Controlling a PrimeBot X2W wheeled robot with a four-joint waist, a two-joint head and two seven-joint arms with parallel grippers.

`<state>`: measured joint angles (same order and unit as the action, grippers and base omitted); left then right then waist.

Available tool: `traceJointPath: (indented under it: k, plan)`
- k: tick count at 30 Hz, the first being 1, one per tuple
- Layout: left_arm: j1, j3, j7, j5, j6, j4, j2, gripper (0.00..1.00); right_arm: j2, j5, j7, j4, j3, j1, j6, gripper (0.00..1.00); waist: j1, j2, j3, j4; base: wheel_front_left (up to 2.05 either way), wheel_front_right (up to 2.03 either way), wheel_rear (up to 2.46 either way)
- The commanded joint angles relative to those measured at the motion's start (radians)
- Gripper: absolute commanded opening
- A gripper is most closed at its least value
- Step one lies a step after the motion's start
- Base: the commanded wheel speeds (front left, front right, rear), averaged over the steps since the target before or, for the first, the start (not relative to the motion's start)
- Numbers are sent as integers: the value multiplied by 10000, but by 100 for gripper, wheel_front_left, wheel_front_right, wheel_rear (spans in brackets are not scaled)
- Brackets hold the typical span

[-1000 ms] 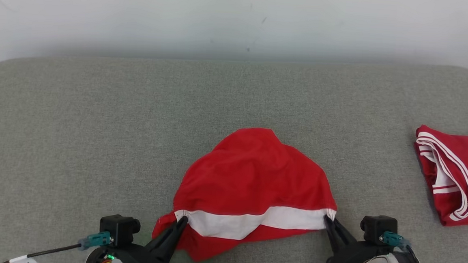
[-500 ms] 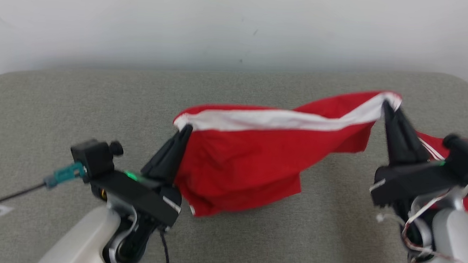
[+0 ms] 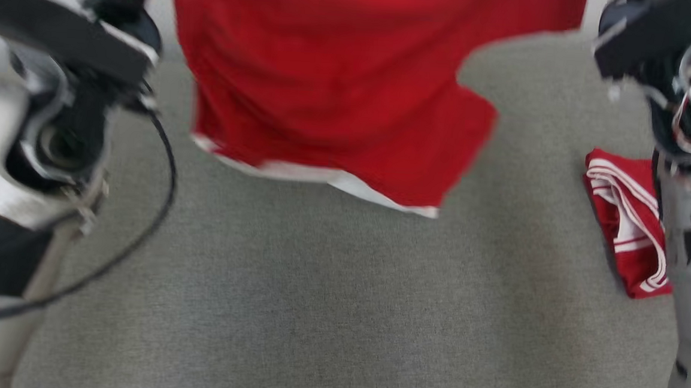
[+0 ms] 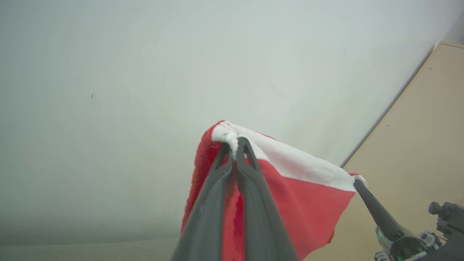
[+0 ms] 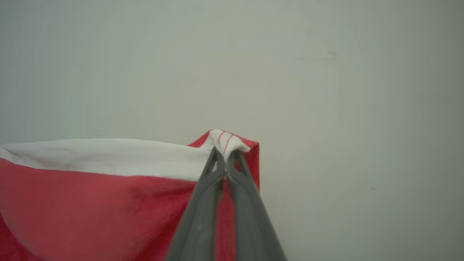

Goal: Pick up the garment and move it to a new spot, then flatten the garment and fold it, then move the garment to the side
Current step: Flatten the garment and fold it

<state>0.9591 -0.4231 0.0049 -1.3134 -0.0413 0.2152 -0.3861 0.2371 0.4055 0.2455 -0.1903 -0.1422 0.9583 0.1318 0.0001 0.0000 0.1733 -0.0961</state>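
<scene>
The garment [image 3: 340, 86] is red with a white band and hangs in the air above the grey padded surface [image 3: 314, 312], its white-edged hem dangling free. In the left wrist view my left gripper [image 4: 235, 143] is shut on one corner of the white band of the garment [image 4: 297, 195]. The right gripper [image 4: 359, 181] shows there too, pinching the other corner. My right gripper [image 5: 225, 156], seen in its own wrist view, is shut on that corner of the garment [image 5: 94, 195]. The band stretches between both grippers. In the head view my forearms flank the cloth.
A second red garment [image 3: 626, 217] with white stripes lies folded on the padded surface at the right, beside my right arm. A black cable [image 3: 140, 223] loops from my left wrist. A white wall [image 5: 326, 90] stands behind, and a beige panel [image 4: 417, 145] is off to the side.
Both grippers have lifted the garment by its white band from the surface to high in the air, so it now hangs spread between them. The head view has also shifted.
</scene>
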Motion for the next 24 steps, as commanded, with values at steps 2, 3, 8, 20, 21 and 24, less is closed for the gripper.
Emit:
traceJointPath:
  k: [2,3,8,20,21,24]
  plan:
    - [1017,331,112,14,327,183,-183,0,-16,-180,85,-849,-142,1224,-23,0,-1,0,1878,-563,0,0,0]
    - [1412,447,71,90,427,253,-215,0,-45,-217,46,-1211,-134,1711,-23,0,-1,0,2235,-592,0,0,0]
    - [3296,718,-444,855,669,669,-342,0,-546,-515,-844,-2605,545,3981,-25,0,-1,0,3985,-750,0,0,0]
    - [5620,929,-2191,2052,-224,1575,-176,0,-1105,-1808,-3595,-4115,1393,6712,-32,0,-1,0,5618,-816,0,0,0]
    - [5463,872,-2244,2098,-342,1674,-175,0,-1106,-1813,-3617,-4277,1207,6595,-32,0,-1,0,5648,-818,0,0,0]
    - [4931,698,-2370,2149,-638,1896,-182,0,-1046,-1606,-3673,-4607,480,6227,-28,0,-1,0,5652,-825,0,0,0]
